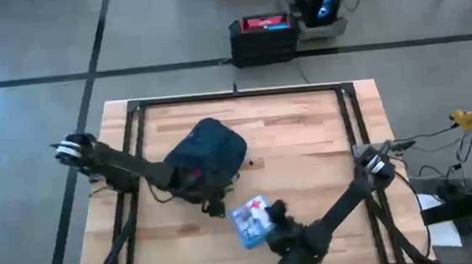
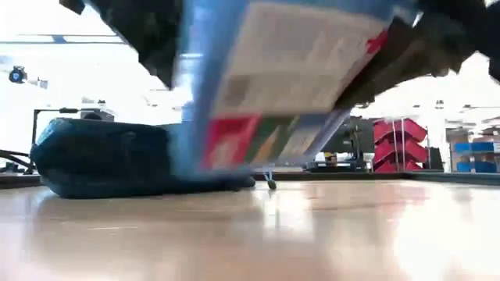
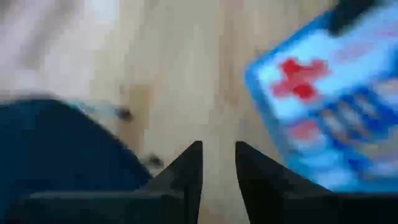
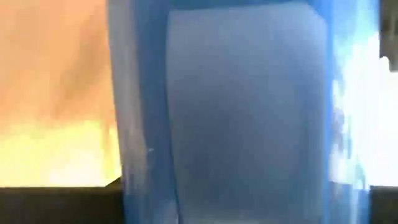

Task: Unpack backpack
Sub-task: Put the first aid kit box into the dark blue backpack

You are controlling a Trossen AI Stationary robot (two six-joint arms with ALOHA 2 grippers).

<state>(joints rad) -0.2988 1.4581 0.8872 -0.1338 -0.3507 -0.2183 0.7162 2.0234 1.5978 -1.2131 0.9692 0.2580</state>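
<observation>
On the worktop (image 1: 304,143), left of centre, lies the backpack (image 1: 208,155), flat and slumped, navy fabric. Left gripper (image 1: 215,206) sits at its near edge; fingers (image 3: 186,174) stand slightly apart with nothing between them, just beside the fabric. Right gripper (image 1: 275,217) is near the front edge, at a blue-white box (image 1: 251,219) with a red cross, lifted clear of the wood in the low view. The box fills the right wrist view; grip looks likely, with the fingers partly open. Judgement: backpack is soft, light, will sag and fold when pulled; best taken by a seam, strap or the opening's rim, pinching fabric, while the other arm reaches inside.
</observation>
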